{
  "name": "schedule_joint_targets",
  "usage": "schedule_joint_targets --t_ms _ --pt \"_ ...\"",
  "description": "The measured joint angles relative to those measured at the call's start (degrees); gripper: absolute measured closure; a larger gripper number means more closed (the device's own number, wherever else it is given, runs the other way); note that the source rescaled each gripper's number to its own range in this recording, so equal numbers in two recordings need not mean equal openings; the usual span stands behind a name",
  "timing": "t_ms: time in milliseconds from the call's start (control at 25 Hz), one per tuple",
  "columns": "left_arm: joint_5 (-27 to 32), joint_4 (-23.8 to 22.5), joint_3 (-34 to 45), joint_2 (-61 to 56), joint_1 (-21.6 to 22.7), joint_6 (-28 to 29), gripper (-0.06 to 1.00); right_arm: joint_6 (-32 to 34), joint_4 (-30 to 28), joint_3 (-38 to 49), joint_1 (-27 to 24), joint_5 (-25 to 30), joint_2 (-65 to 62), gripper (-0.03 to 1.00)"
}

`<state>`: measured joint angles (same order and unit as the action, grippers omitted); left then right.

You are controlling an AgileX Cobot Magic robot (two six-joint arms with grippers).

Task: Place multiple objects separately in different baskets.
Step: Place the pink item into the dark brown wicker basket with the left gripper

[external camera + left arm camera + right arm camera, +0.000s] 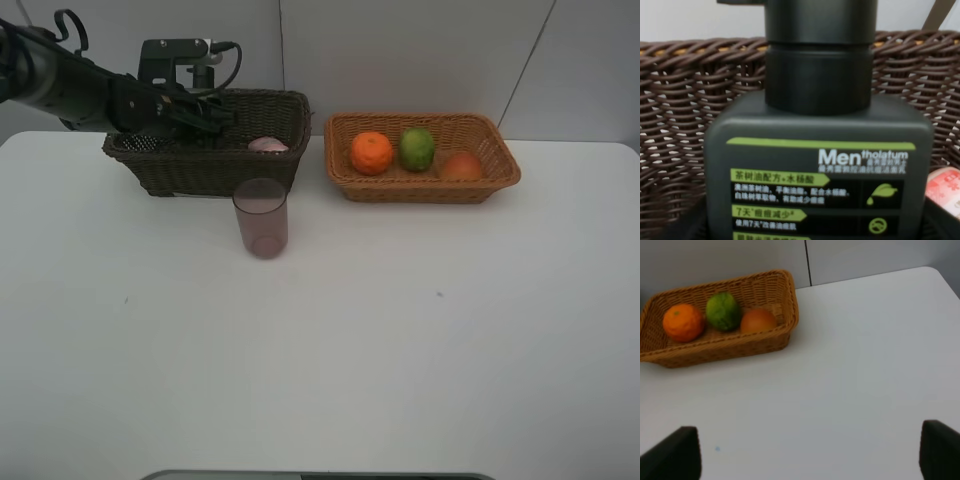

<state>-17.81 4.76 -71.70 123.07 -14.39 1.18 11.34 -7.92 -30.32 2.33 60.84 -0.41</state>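
Observation:
My left gripper [205, 118] reaches over the dark brown basket [215, 170]. The left wrist view shows the dark green flask [817, 165] filling the space between the jaws, which press its sides, with brown wicker behind it. The pink white-capped bottle [268, 145] [945, 192] lies in the same basket beside the flask. A translucent pink cup [261, 218] stands on the table in front of that basket. In the light tan basket [500, 175] [785, 305] lie the orange [372, 153] [683, 322], the green fruit [417, 149] [722, 311] and the peach [461, 165] [757, 321]. My right gripper [805, 455] is open over bare table.
Both baskets stand side by side at the back of the white table [330, 350], close to the wall. The right arm does not show in the exterior high view.

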Motion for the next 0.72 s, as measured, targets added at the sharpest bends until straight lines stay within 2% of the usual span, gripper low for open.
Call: schedule_joint_targets --t_ms 480,720 --pt "4.53 0.0 -0.66 0.37 0.0 0.0 0.13 0.0 0.0 0.0 0.0 0.0 0.0 0.02" --pt "4.84 0.0 -2.92 0.17 0.05 -0.12 0.01 0.0 0.0 0.0 0.0 0.0 0.0 0.02"
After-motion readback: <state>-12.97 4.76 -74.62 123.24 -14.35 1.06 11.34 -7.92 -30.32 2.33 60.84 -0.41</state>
